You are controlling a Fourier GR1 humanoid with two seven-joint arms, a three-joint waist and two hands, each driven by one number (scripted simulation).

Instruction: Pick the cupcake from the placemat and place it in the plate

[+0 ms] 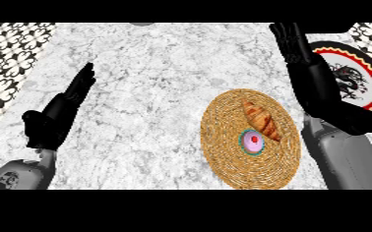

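On my head view, the pink-frosted cupcake in a teal wrapper [253,141] sits on the round woven straw placemat [232,164] at about four o'clock on the white marble table [160,78], touching a golden-brown croissant [262,119] just above it. My right hand [294,44] hangs at two o'clock, fingers straight, partly covering the white plate with red and black rim [349,61]. My left hand [62,110] rests open at nine o'clock, holding nothing.
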